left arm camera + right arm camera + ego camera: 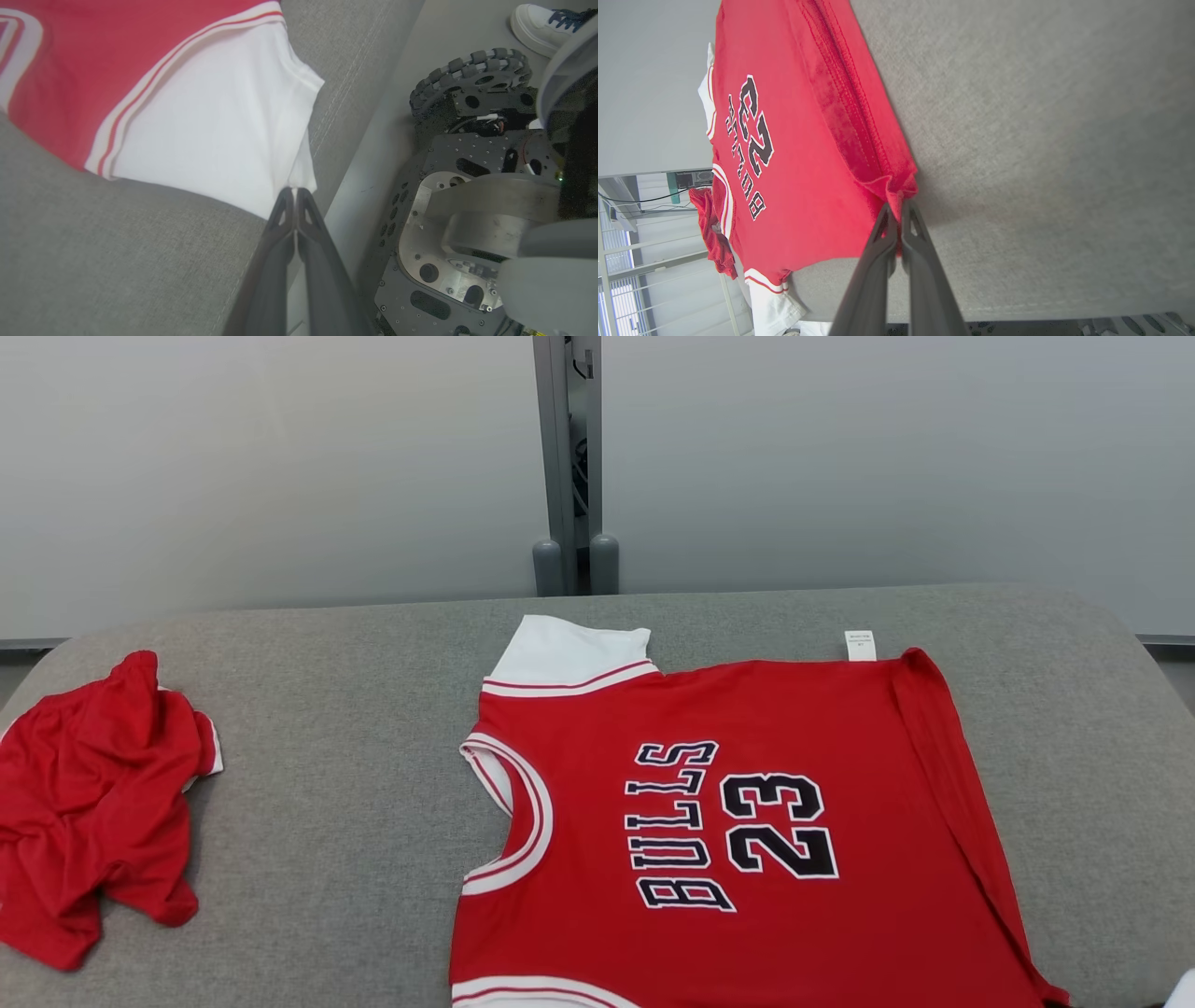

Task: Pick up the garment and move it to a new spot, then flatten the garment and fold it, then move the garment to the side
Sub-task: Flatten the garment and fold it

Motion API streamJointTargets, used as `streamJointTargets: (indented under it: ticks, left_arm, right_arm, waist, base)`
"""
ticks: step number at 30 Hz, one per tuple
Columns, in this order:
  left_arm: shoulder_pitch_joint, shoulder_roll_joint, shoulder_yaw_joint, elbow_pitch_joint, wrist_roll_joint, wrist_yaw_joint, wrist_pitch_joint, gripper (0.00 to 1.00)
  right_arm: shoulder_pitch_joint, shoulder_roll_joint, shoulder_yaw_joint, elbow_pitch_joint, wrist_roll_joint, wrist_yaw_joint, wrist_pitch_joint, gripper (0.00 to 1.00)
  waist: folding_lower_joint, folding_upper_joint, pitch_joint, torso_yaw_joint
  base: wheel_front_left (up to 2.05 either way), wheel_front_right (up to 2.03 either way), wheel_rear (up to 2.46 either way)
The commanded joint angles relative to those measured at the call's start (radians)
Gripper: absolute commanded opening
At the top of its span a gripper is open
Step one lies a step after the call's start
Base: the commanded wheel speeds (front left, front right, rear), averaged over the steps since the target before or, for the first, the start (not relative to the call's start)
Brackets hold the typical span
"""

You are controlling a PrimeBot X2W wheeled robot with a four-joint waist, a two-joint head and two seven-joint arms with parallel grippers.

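Grey woven upholstery (pixel 355 728) carries a smooth red jersey (pixel 747 728), spread flat right of centre, with bare cushion to its left, right and beyond. A crumpled red garment (pixel 93 803) sits far left. The left gripper (pixel 294 191) is pinched on the white sleeve (pixel 210 116) corner, and the right gripper (pixel 899 205) is pinched on the red hem (pixel 859 140) corner.

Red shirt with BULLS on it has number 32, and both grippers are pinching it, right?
Not quite: in the head view the red shirt reads 23, not 32. The left gripper and right gripper are both pinching it.
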Motion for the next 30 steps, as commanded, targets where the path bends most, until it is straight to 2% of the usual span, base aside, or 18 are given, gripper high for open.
streamJointTargets:
  ticks: [1, 6, 18, 30]
  left_arm:
    - [0.019, 0.021, 0.001, -0.033, -0.024, -0.002, 0.02, 0.0]
    - [-0.001, 0.039, 0.002, -0.05, -0.045, -0.002, 0.021, 0.0]
    - [-0.096, 0.007, 0.024, 0.014, -0.12, -0.002, -0.126, 0.0]
    - [-0.162, -0.034, 0.105, 0.123, -0.171, 0.001, -0.262, 0.0]
  right_arm:
    - [0.062, -0.025, -0.018, -0.046, 0.023, 0.002, 0.01, 0.0]
    - [0.123, -0.041, -0.044, -0.108, 0.046, 0.002, -0.001, 0.0]
    - [0.115, -0.011, -0.061, -0.181, 0.04, 0.002, -0.052, 0.0]
    - [-0.012, 0.039, -0.091, -0.073, 0.028, 0.002, -0.116, 0.0]
  waist:
    - [0.0, -0.0001, 0.002, -0.003]
    - [0.0, -0.0001, 0.005, -0.011]
    - [0.0, -0.0001, 0.016, -0.009]
    - [0.0, -0.0001, 0.037, -0.007]
  base:
    - [0.0, 0.0, 0.0]
    - [0.0, 0.0, 0.0]
    - [0.0, 0.0, 0.0]
    - [0.0, 0.0, 0.0]
